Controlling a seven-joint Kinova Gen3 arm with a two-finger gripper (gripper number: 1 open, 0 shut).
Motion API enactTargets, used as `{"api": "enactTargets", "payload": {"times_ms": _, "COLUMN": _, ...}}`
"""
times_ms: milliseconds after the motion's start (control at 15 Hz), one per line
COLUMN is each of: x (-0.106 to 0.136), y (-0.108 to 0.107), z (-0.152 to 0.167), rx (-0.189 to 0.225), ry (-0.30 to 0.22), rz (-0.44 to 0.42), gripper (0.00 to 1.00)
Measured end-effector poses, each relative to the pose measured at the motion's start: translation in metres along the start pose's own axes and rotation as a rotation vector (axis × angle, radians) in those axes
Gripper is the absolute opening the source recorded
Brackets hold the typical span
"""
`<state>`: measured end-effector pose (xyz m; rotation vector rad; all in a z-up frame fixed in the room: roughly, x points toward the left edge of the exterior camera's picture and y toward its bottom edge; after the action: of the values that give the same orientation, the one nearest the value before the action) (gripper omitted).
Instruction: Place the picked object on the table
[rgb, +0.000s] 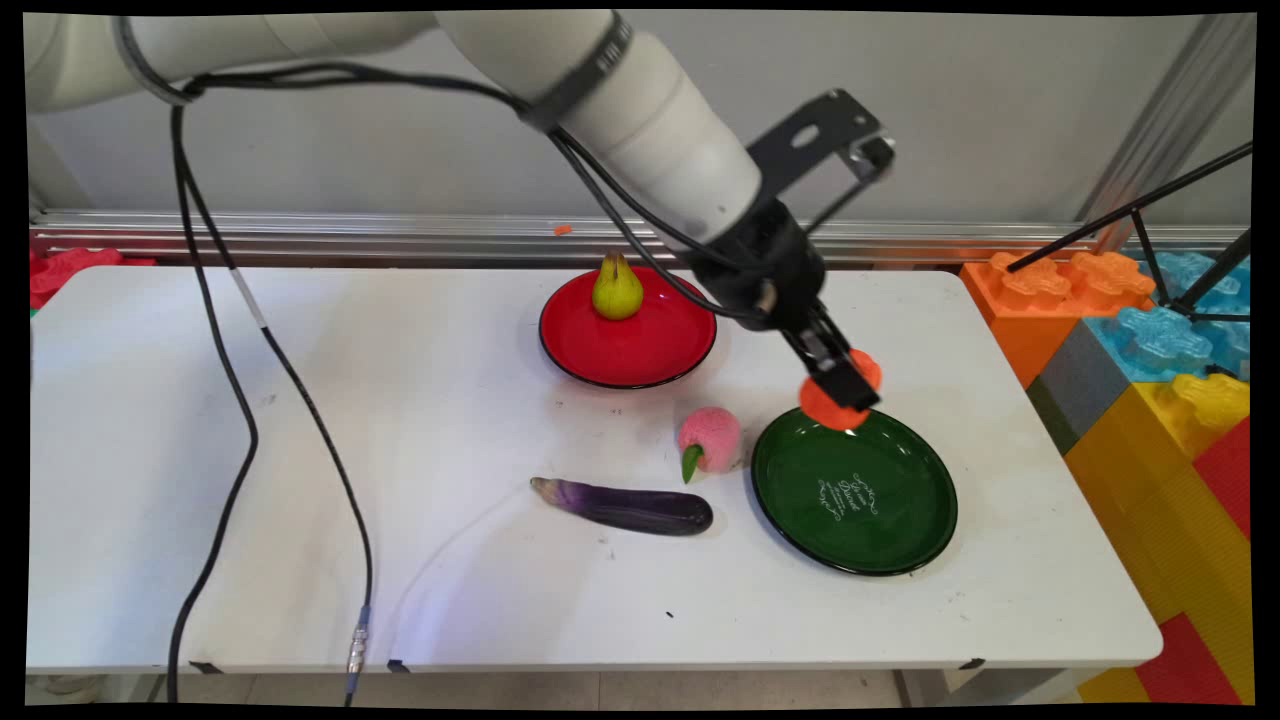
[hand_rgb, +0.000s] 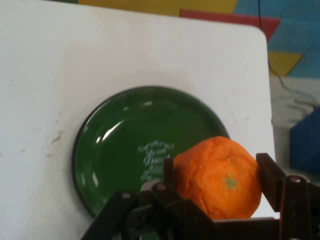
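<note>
While the hand (rgb: 838, 388) is clenched on the orange (hand_rgb: 218, 178), it hangs over the far rim of the green plate (rgb: 880, 535). Peach (rgb: 711, 439) sits just beside that plate, eggplant (rgb: 625, 505) nearby, pear (rgb: 617, 288) on the red plate (rgb: 640, 355).

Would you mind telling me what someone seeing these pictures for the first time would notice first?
Most likely the gripper, shut on an orange over the far rim of the green plate. Next, the pear standing on the red plate farther back. A pink peach and a purple eggplant lie left of the green plate.
</note>
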<state>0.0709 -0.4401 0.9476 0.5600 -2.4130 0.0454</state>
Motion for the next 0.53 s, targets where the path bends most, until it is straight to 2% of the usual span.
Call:
{"api": "enactTargets", "payload": {"times_ms": 267, "x": -0.01, "y": -0.011, "z": -0.032, "rx": 0.034, "ry": -0.039, "rz": 0.046, "gripper": 0.0}}
{"api": "enactTargets", "payload": {"times_ms": 533, "x": -0.031, "y": -0.027, "z": -0.051, "rx": 0.07, "ry": -0.048, "rz": 0.037, "gripper": 0.0}}
